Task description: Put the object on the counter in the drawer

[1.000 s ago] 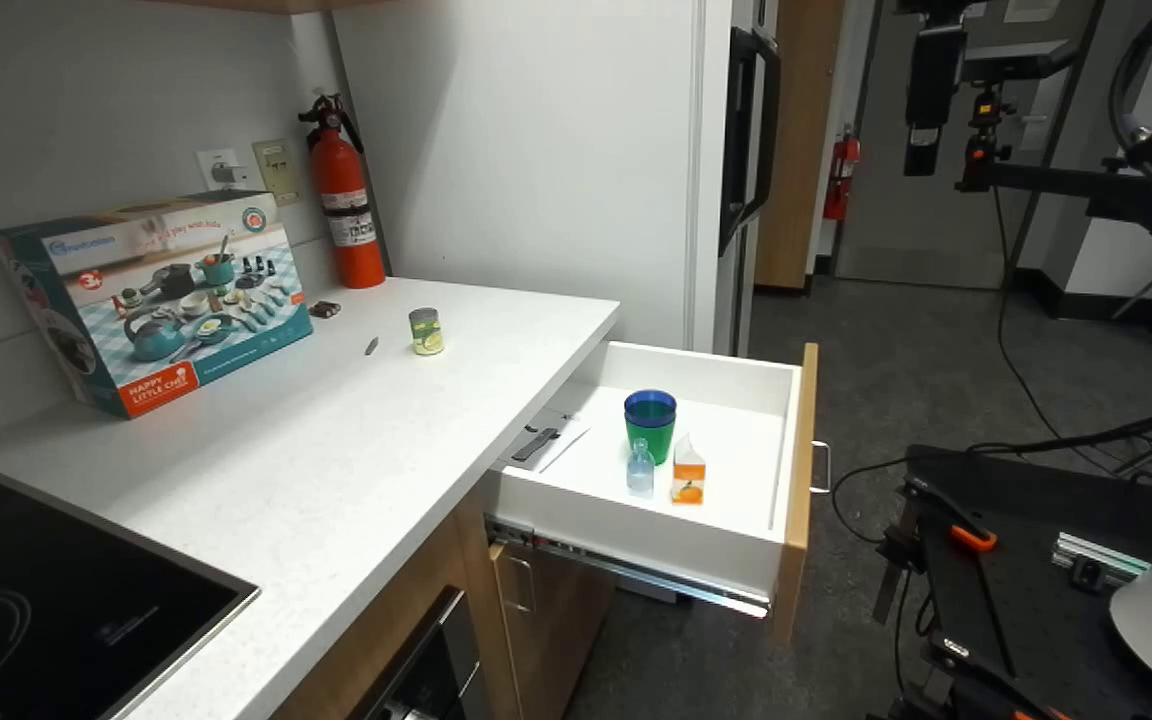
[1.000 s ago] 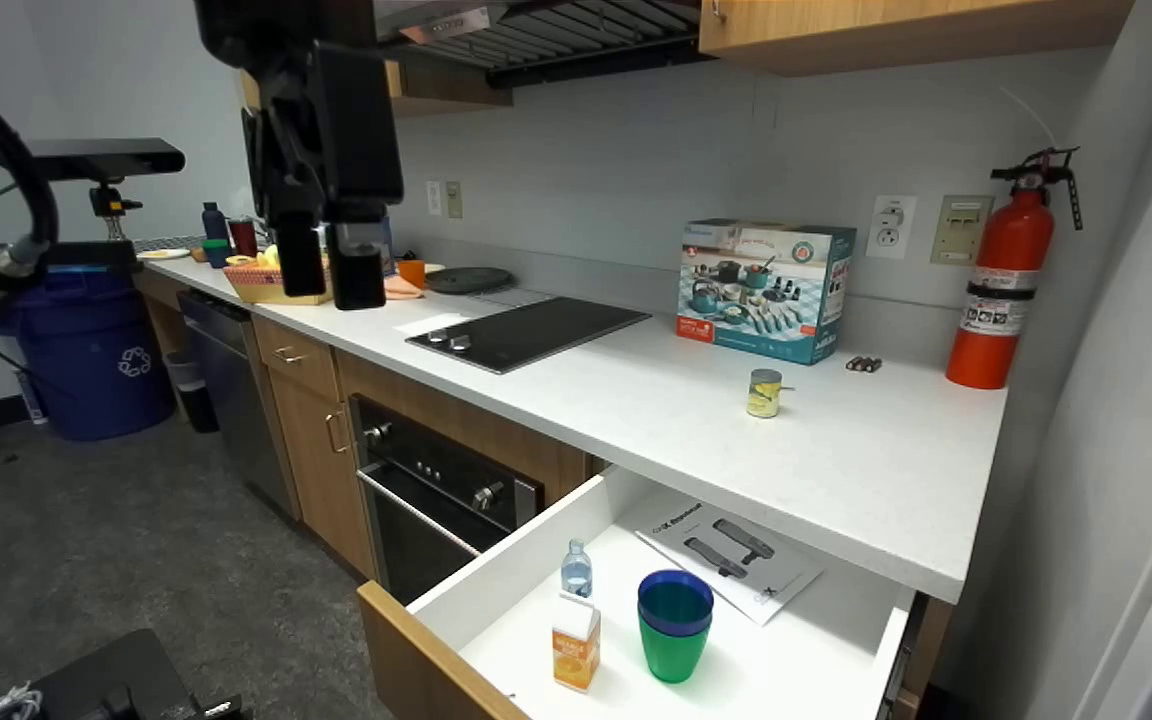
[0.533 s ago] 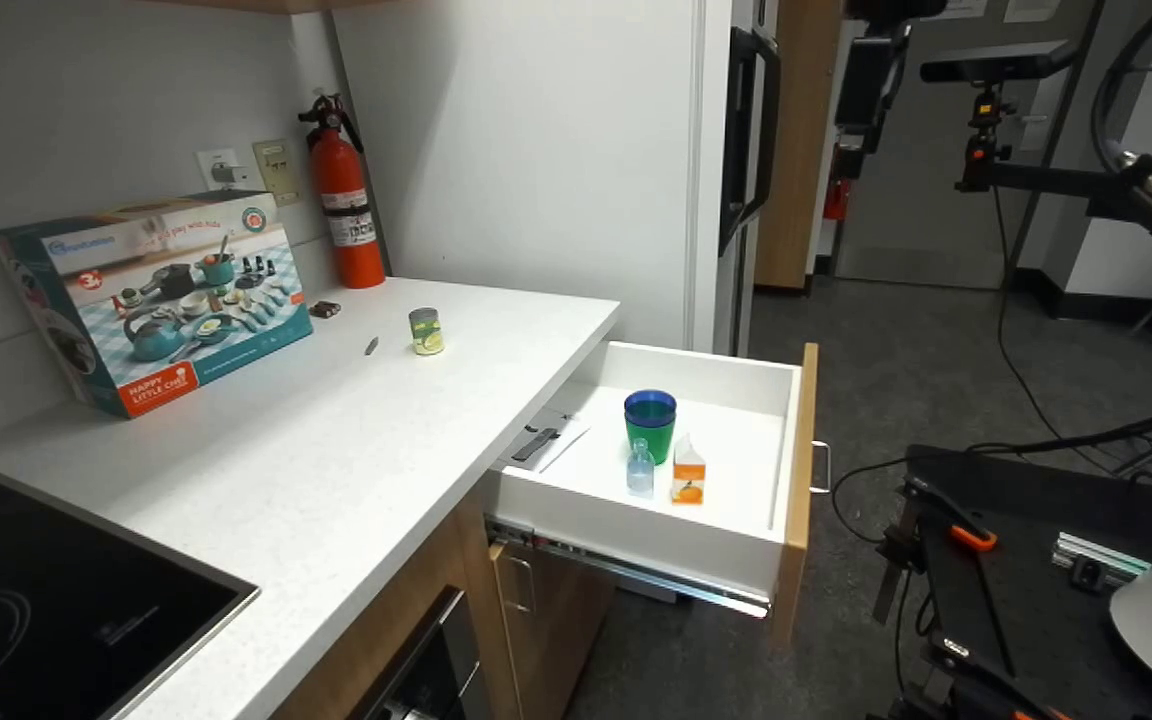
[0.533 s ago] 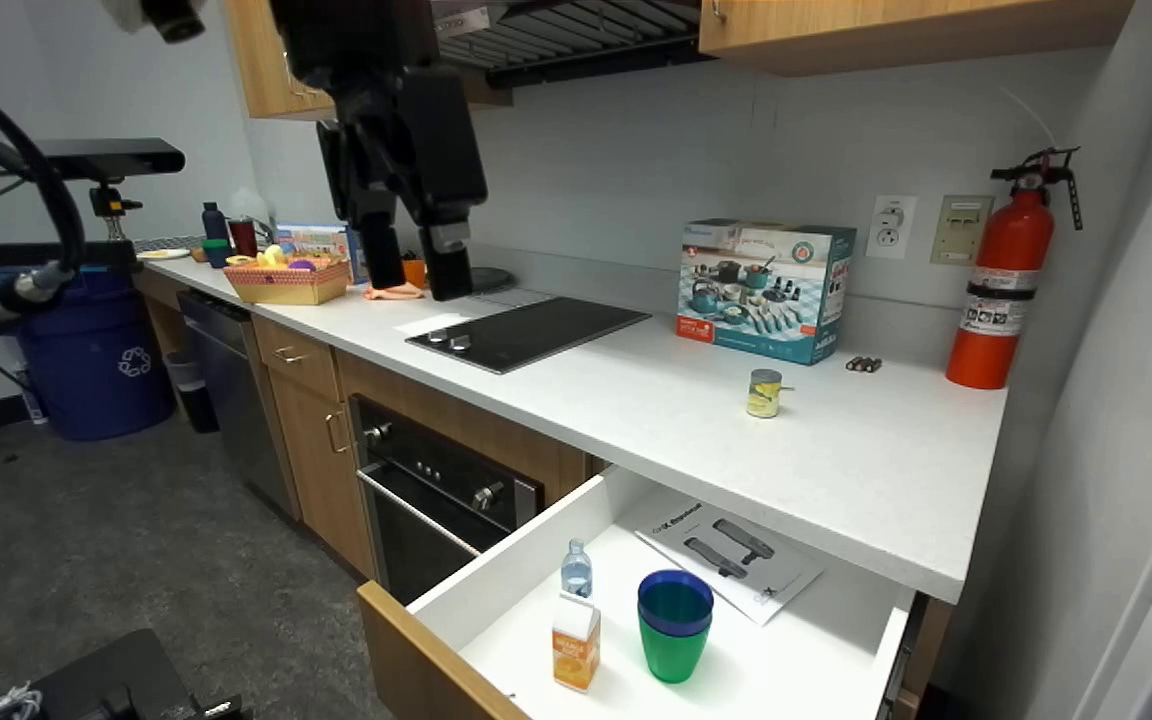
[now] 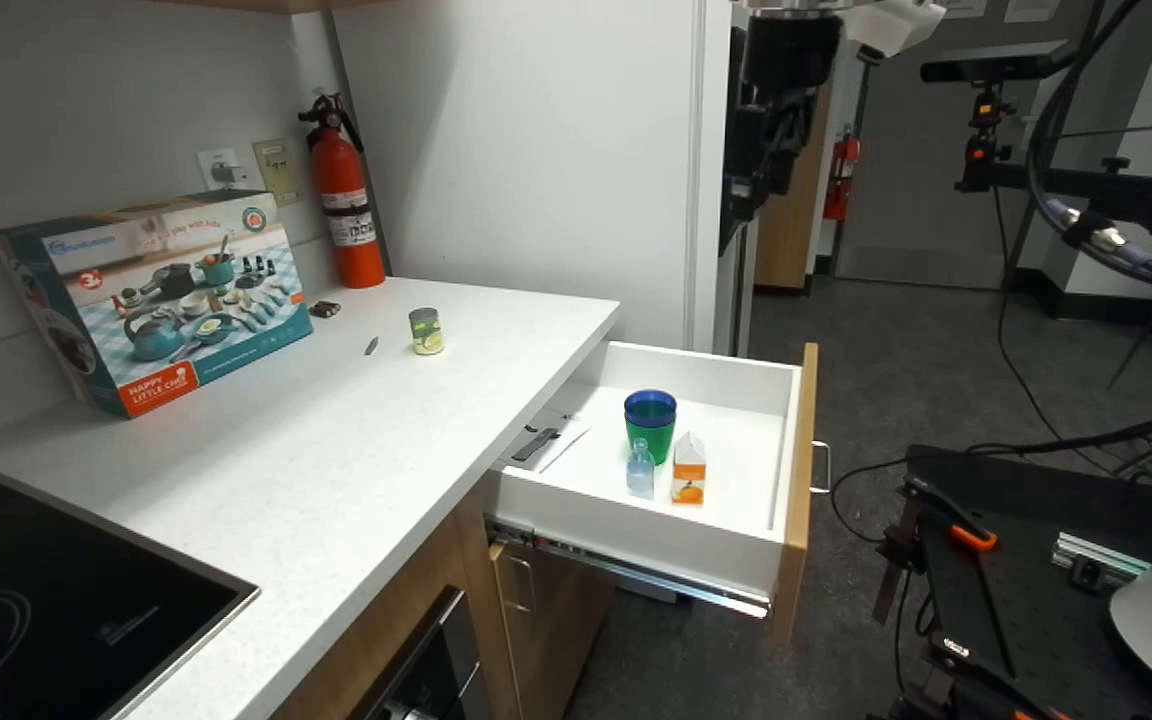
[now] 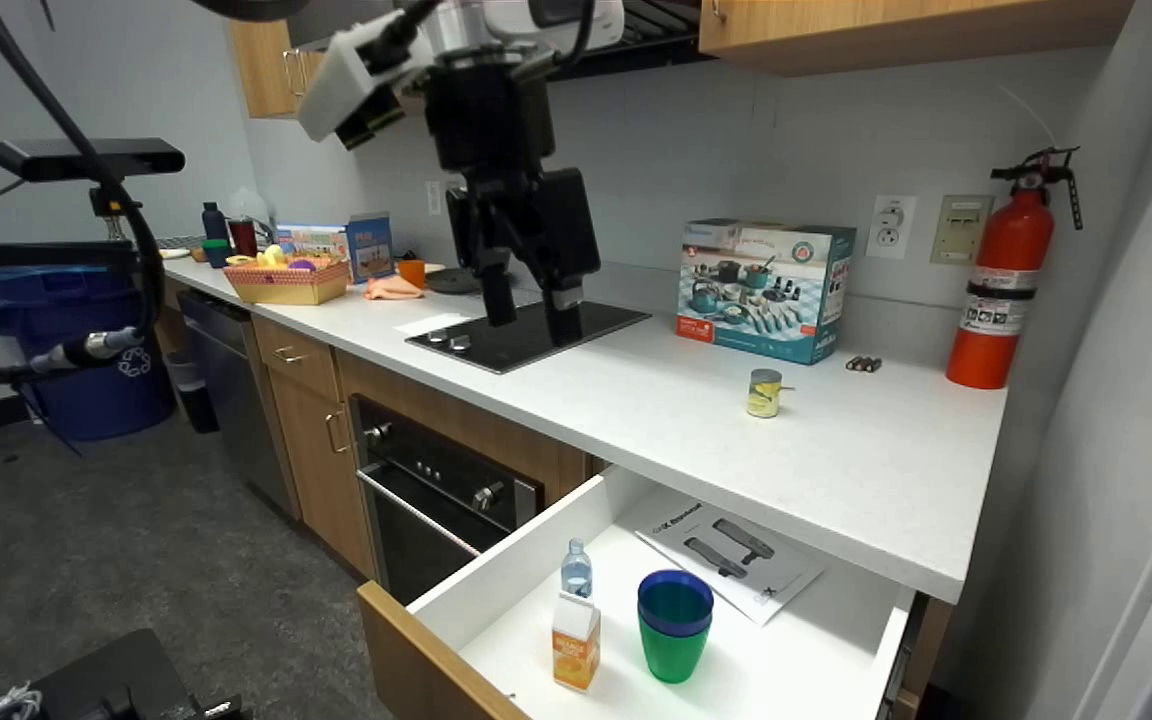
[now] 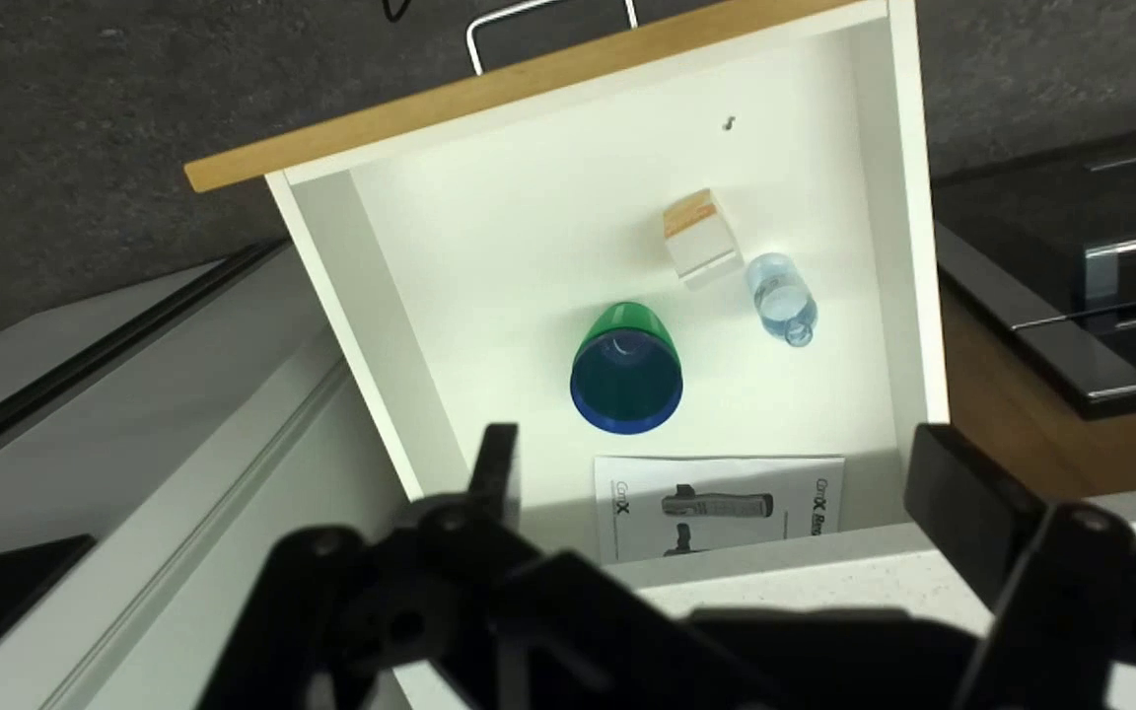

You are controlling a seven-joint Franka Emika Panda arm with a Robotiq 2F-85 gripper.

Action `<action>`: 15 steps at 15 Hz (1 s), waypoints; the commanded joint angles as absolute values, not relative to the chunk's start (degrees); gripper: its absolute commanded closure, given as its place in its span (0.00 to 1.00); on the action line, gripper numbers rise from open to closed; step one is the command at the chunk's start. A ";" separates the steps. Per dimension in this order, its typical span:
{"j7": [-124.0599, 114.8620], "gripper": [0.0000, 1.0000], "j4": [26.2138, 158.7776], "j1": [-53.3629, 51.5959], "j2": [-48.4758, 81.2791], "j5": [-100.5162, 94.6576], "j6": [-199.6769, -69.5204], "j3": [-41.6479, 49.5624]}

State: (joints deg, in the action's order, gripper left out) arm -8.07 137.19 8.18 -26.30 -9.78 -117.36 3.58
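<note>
The object is a small yellow-green can (image 5: 426, 332) standing upright on the white counter (image 5: 336, 440); it also shows in an exterior view (image 6: 764, 393). It is out of sight in the wrist view. The drawer (image 5: 636, 515) is pulled open below the counter's edge, and the wrist view looks down into it (image 7: 529, 227). My gripper (image 6: 533, 312) hangs in the air, well above the drawer and counter height and away from the can. In the wrist view its fingers (image 7: 711, 463) are spread wide with nothing between them.
Inside the drawer are a blue-green cup (image 6: 674, 625), a small orange-and-white carton (image 6: 576, 642), a small clear bottle (image 6: 576, 568) and a printed sheet (image 6: 731, 560). A toy box (image 5: 166, 300), a fire extinguisher (image 5: 344, 200) and a black cooktop (image 6: 531, 335) are on the counter.
My arm has moved toward the counter: leftward in one exterior picture, rightward and slightly lower in the opposite one. The can, the drawer and its contents have not moved.
</note>
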 commanded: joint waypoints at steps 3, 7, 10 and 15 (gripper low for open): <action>-12.10 0.00 129.15 9.01 -13.91 -11.16 -122.73 3.18; -11.84 0.00 129.40 8.14 -13.59 -9.93 -122.72 3.79; -12.02 0.00 127.45 8.06 -11.89 -9.94 -122.69 3.87; -12.03 0.00 127.25 8.06 -11.86 -9.94 -122.68 3.87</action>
State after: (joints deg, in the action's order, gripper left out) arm -12.04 127.38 8.36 -11.87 -9.89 -122.86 3.57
